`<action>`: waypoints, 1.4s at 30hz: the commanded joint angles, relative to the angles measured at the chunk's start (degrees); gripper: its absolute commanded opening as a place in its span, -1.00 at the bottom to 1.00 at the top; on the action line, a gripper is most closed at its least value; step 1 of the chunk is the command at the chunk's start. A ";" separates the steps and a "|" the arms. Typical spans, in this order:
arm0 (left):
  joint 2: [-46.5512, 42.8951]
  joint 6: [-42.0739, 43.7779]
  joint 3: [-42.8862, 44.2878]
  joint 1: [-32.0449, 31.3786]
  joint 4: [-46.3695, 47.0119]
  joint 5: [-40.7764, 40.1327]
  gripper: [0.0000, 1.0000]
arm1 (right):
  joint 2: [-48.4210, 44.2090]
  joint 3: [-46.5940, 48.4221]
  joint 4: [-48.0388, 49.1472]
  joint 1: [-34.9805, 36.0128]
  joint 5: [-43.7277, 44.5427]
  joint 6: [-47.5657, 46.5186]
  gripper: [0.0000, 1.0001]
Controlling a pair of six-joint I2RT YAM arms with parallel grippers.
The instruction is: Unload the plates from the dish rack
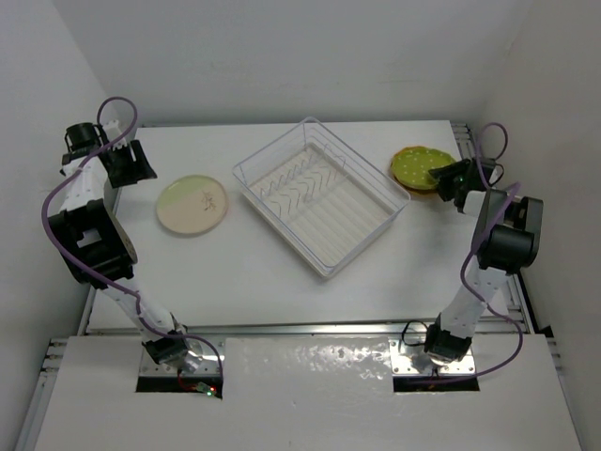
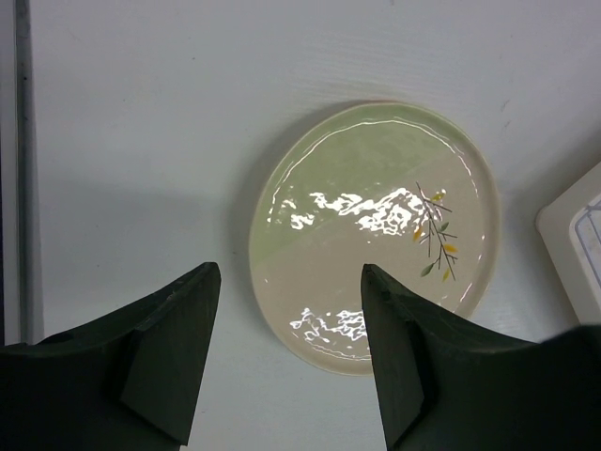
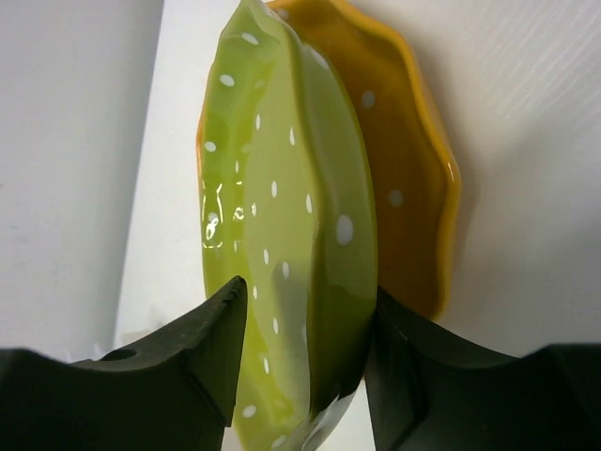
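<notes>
With jaws apart, the left hand (image 2: 289, 272) hangs above a green-and-cream plate (image 2: 376, 225).

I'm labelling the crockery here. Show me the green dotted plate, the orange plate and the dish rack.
green dotted plate (image 3: 282, 235), right wrist view, on its dotted surface.
orange plate (image 3: 413, 169), right wrist view, on its uncovered right part.
dish rack (image 1: 343, 221), top external view, on its bare ribbed base.

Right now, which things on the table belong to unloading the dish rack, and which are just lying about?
Job: dish rack; green-and-cream plate; green dotted plate; orange plate beneath it.
Just there: purple cables; metal rail in front.
</notes>
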 commanded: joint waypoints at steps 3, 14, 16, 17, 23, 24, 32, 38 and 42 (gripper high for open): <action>0.34 1.71 3.54 -0.35 -0.51 0.25 0.19 | -5.55 4.10 -11.80 0.92 6.72 -6.98 -0.01; 1.04 2.41 4.86 -0.35 -1.39 0.86 0.19 | -2.66 10.43 -21.30 1.18 9.28 -7.26 -0.05; 1.04 2.67 4.86 -0.35 -1.74 0.77 0.19 | -2.22 11.57 -23.06 1.18 9.80 -7.26 -0.25; 1.04 2.76 4.78 -0.35 -1.83 0.77 0.19 | -2.04 11.75 -23.93 1.18 10.07 -7.26 -0.30; 0.95 3.03 4.51 -0.35 -2.09 1.13 0.19 | -2.65 11.75 -28.68 1.27 12.97 -6.90 -0.67; 0.95 3.20 4.51 -0.35 -2.18 1.13 0.19 | -2.83 11.75 -29.04 1.27 12.97 -6.73 -0.74; 1.30 3.12 4.77 -0.26 -2.10 1.48 0.19 | -1.86 10.88 -21.27 1.45 8.85 -3.58 -1.00; 0.95 3.20 4.69 -0.35 -2.18 2.36 0.19 | -3.44 0.00 0.47 1.71 7.43 4.51 -1.00; 0.86 3.29 4.25 -0.35 -2.10 2.44 0.19 | -3.10 -0.47 3.74 1.80 8.23 5.66 -1.00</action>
